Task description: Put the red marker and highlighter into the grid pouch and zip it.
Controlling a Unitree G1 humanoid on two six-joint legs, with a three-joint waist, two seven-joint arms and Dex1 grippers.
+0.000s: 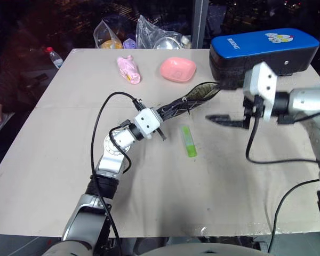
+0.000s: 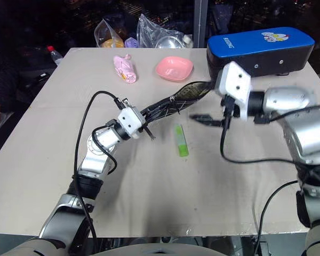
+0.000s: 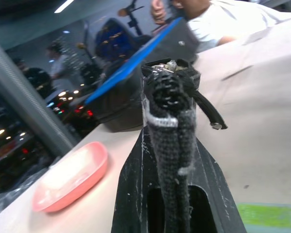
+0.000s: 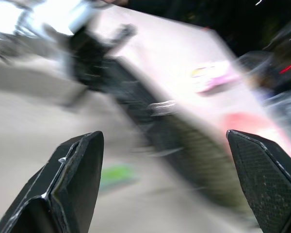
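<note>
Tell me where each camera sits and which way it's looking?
Left eye, right eye: on the head, looking down at the table; both arms show.
Left wrist: on the left arm, looking along the left gripper shut on the grid pouch.
Right wrist: on the right arm, looking between the open right gripper fingers at the pouch.
Shared: the highlighter and the pink dish.

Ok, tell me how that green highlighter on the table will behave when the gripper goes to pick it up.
The highlighter looks like rigid plastic, so it should stay stiff. It lies flat on the table, short and chunky, probably light. Its smooth barrel may slip or roll away if nudged off-centre. The right gripper stands open nearby.
</note>
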